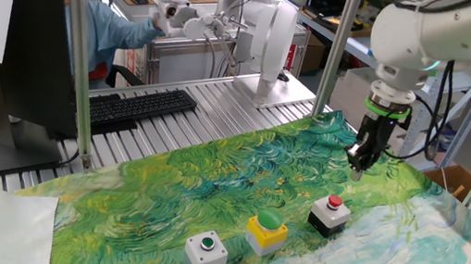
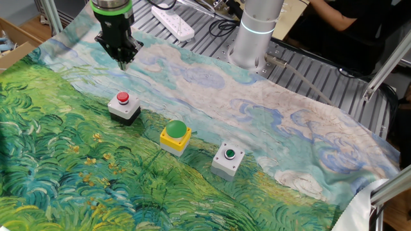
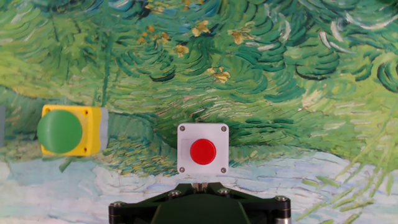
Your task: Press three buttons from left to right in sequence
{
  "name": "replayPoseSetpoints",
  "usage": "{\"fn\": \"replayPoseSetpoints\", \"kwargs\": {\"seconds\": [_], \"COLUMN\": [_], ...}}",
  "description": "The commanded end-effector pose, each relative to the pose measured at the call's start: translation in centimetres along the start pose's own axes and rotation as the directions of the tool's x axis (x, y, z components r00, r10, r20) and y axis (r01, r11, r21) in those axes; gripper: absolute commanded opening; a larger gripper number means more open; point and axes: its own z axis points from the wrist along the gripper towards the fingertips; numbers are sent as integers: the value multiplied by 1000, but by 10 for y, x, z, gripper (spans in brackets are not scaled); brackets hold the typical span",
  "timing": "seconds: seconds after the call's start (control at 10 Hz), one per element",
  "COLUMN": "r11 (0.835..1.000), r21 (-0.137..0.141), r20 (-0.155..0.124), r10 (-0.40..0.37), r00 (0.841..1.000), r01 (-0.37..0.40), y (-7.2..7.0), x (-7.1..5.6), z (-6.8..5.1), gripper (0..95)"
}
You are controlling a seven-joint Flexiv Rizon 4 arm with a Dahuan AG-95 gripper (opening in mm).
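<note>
Three button boxes stand in a row on the painted cloth. The grey box with a small green button is at one end. The yellow box with a green dome is in the middle. The black box with a red button is at the other end. My gripper hangs in the air above the red-button box, clear of it, fingers shut together with nothing between them.
The green and blue painted cloth covers the table. Behind it lie a black keyboard and a slatted metal surface. A power strip and the arm's base sit at the far edge. Metal frame posts stand around.
</note>
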Motion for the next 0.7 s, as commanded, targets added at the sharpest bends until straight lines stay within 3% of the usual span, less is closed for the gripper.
{"fn": "replayPoseSetpoints", "kwargs": {"seconds": [0.1,0.5,0.7], "r11": [1000,999,995], "r21": [3,2,-7], "r20": [8,6,6], "r10": [1,37,103], "r00": [1000,999,995], "r01": [-1,-37,-103], "y": [-1,-1,-1], "x": [-2,-2,-2], "z": [0,0,0], "gripper": [0,0,0]}}
